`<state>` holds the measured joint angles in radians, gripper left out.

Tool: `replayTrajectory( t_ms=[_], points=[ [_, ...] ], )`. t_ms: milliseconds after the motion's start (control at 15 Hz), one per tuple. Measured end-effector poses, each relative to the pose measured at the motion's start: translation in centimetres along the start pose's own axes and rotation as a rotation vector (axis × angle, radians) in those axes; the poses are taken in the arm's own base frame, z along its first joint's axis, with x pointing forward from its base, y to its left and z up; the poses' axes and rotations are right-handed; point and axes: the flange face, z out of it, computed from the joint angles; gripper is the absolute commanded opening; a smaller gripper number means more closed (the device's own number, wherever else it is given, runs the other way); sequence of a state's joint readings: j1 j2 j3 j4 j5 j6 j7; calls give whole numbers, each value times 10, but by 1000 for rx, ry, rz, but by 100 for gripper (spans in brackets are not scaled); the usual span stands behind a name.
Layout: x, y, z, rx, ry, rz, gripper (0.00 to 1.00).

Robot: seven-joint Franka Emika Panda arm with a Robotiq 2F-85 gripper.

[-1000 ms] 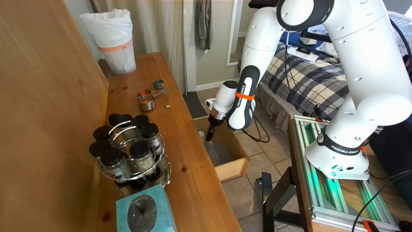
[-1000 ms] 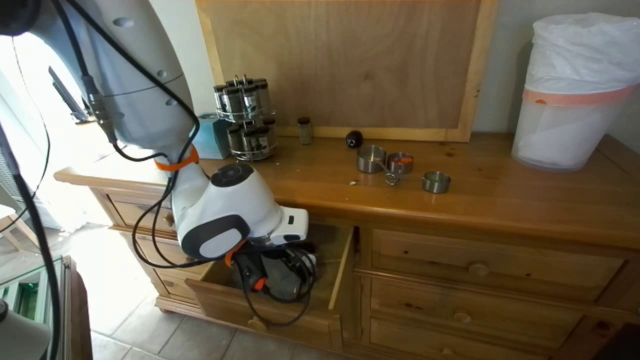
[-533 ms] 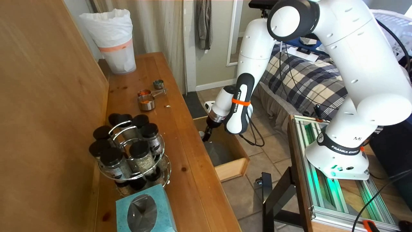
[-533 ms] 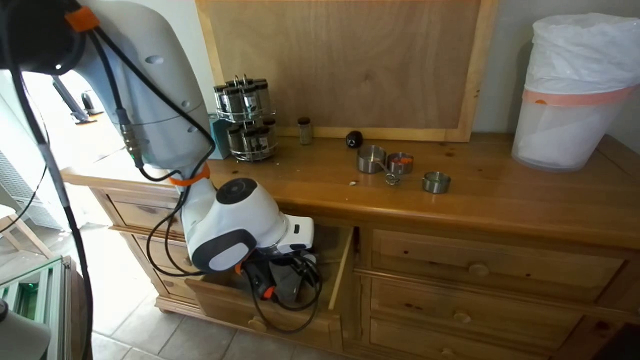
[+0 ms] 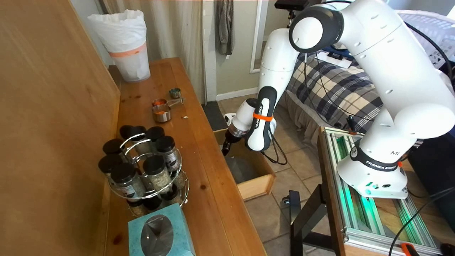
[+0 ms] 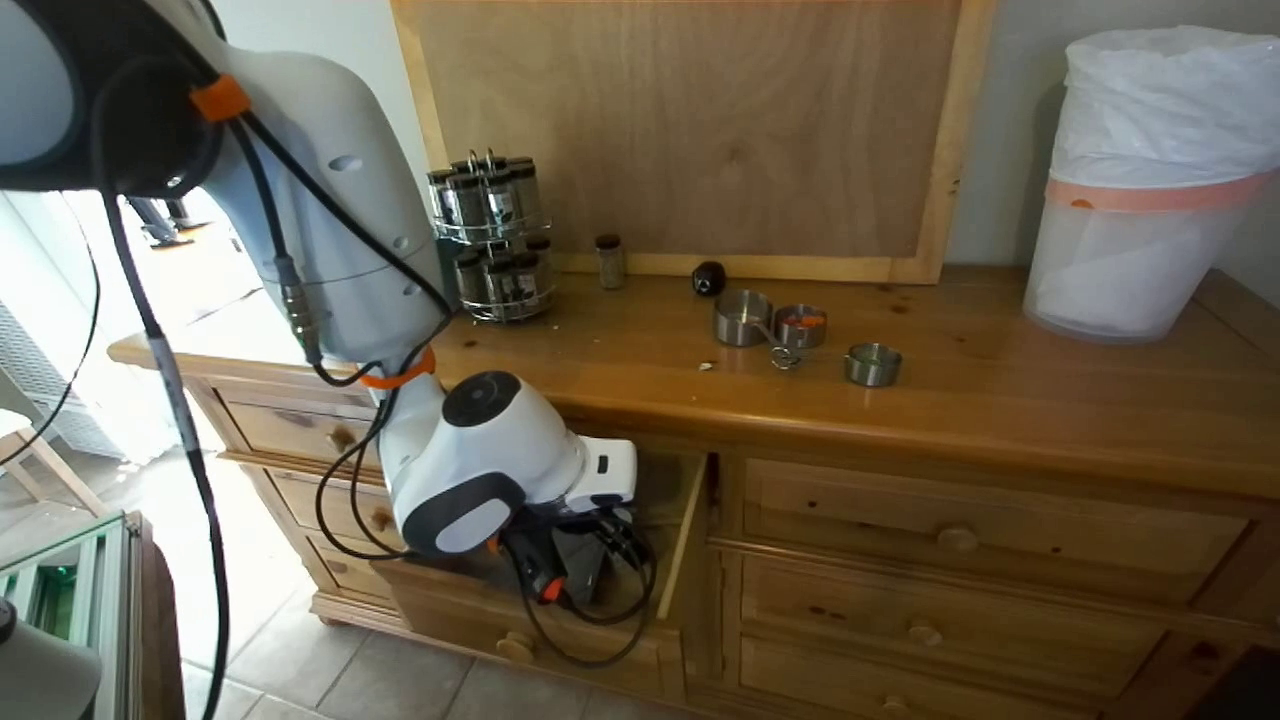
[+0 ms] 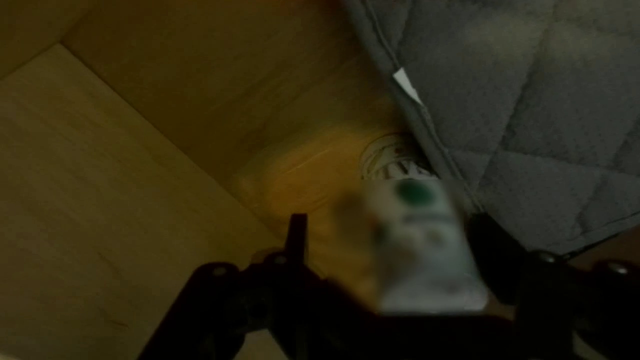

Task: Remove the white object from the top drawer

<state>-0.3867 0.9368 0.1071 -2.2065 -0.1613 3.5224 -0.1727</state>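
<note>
The white object (image 7: pixel 430 250) is a blurred white bottle-like item with a green spot on its label, seen large in the wrist view. My gripper (image 7: pixel 390 220) is open around it. The right finger is close beside the object; whether they touch I cannot tell. A gap shows between the object and the left finger. The top drawer (image 6: pixel 450 608) is pulled open, and it also shows in an exterior view (image 5: pixel 254 187). There my gripper (image 5: pixel 226 150) reaches down into the drawer near the cabinet edge. The object is almost wholly hidden in both exterior views.
A grey quilted cloth (image 7: pixel 520 100) lies in the drawer beside the object. The cabinet top (image 6: pixel 620 350) overhangs the drawer's back. On it stand a spice rack (image 6: pixel 500 240), metal measuring cups (image 6: pixel 742 318) and a white bucket-like container (image 6: pixel 1120 260). Cables (image 6: pixel 640 600) hang in loops from my wrist.
My arm has lowered, and my gripper has moved deeper into the drawer, toward the cabinet and the white object. The drawer and the things on the cabinet top have not moved.
</note>
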Motion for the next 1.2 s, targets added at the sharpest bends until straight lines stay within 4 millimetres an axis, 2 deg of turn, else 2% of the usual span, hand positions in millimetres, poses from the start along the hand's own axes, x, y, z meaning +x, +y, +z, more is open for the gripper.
replayTrajectory(
  t_ms=[267, 333, 733, 1000, 1200],
  points=[
    [3, -3, 3, 5, 8, 7, 22],
    [3, -3, 4, 7, 10, 7, 20],
    [9, -5, 1, 9, 23, -6, 20],
    [17, -4, -20, 6, 62, -33, 20],
    [9, -1, -44, 23, 82, -69, 20]
  ],
)
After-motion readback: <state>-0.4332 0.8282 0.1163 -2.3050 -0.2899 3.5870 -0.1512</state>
